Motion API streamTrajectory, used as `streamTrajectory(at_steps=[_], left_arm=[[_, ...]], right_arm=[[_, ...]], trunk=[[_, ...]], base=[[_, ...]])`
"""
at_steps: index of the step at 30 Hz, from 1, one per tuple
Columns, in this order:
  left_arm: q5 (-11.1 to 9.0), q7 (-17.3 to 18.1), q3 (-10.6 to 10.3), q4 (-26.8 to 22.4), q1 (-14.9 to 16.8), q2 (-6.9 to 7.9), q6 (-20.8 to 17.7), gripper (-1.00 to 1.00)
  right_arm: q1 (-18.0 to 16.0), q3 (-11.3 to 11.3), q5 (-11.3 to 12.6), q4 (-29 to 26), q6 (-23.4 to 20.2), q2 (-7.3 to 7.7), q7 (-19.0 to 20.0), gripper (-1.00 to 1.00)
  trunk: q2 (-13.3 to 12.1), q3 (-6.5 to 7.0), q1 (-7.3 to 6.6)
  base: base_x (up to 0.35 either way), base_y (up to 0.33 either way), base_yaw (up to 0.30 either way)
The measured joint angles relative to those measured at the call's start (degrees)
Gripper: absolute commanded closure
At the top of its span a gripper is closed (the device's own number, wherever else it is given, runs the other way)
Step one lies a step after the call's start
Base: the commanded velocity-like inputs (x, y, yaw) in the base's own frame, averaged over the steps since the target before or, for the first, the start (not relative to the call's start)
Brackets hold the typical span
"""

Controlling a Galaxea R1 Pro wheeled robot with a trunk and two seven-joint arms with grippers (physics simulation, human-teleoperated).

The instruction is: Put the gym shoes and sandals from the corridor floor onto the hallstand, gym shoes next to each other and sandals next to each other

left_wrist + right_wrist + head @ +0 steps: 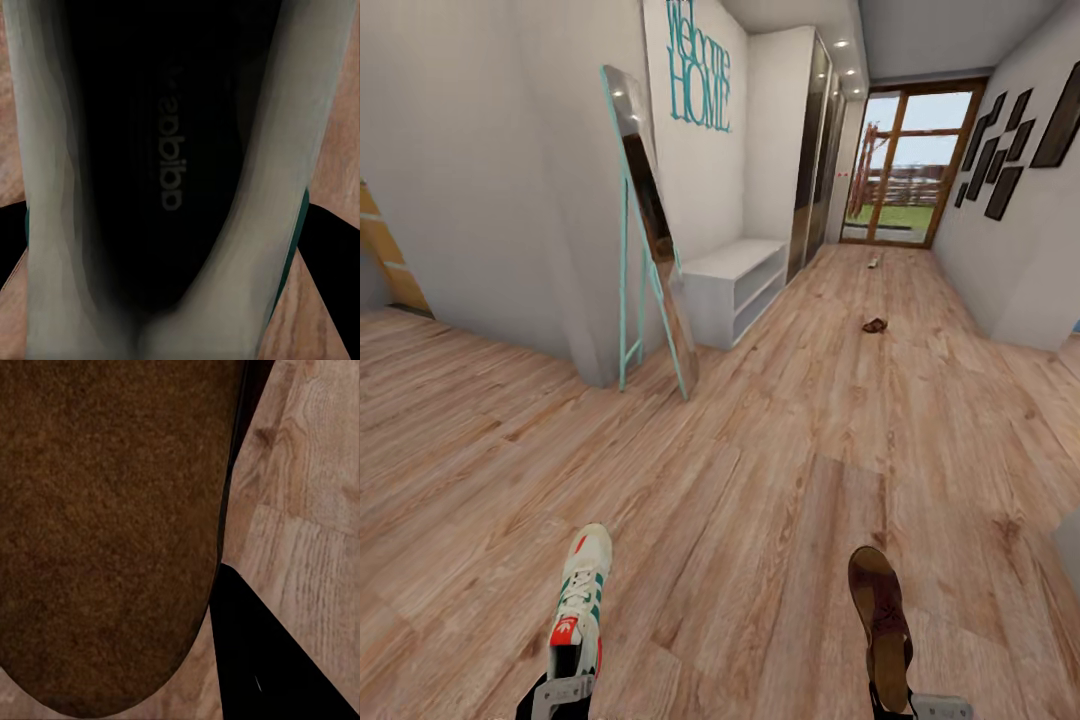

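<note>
Carry step: my left gripper (565, 690) has its fingers clamped on one gym shoe (582, 600), my right gripper (920, 708) on one sandal (880, 625), both above the corridor floor (760, 480). Next I judge: drive to the hallstand (735, 285), where two more shoes (874, 325) lie beyond.

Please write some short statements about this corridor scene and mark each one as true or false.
1. The left pincer carries a sneaker. True.
2. The right pincer carries a second sneaker. False: it carries a brown sandal.
3. The rack already has shoes on its top. False: its top looks bare.
4. Another sandal lies on the floor farther down the corridor. True.
5. The mirror leans near the rack. True.
</note>
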State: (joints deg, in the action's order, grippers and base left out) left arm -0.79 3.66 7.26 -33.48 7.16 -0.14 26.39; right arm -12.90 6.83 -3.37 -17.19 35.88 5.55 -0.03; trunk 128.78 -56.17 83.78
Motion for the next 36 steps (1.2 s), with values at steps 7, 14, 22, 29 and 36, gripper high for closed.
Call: streamTrajectory(at_steps=[7,14,22,29,36], left_arm=[[-0.05,-0.04,0.01,-0.04,0.0,0.02,0.0,1.0],[-0.18,-0.89,0.13,0.04,0.0,0.08,0.0,1.0],[-0.22,-1.18,0.16,0.04,0.0,0.08,-0.01,1.0],[-0.24,-1.19,0.18,0.02,-0.01,0.08,-0.03,1.0],[-0.24,-1.19,0.18,0.02,0.0,0.08,-0.05,1.0]], right_arm=[[-0.01,0.0,-0.01,0.0,0.01,0.0,0.0,1.0],[-0.02,0.03,0.07,-0.07,0.02,-0.02,-0.14,1.0],[0.0,0.14,0.17,-0.18,0.1,0.0,-0.32,1.0],[0.0,0.11,0.1,-0.01,0.01,0.0,-0.16,1.0],[0.0,0.1,0.14,-0.1,0.02,0.0,-0.18,1.0]], trunk=[[0.0,0.34,0.01],[0.0,0.68,0.03],[0.0,1.07,0.03],[0.0,1.4,0.03],[0.0,1.67,0.03]], base=[[-0.052,-0.032,0.256],[-0.256,-0.137,0.255],[-0.289,-0.095,0.254],[-0.311,0.126,0.254],[-0.272,0.211,0.214]])
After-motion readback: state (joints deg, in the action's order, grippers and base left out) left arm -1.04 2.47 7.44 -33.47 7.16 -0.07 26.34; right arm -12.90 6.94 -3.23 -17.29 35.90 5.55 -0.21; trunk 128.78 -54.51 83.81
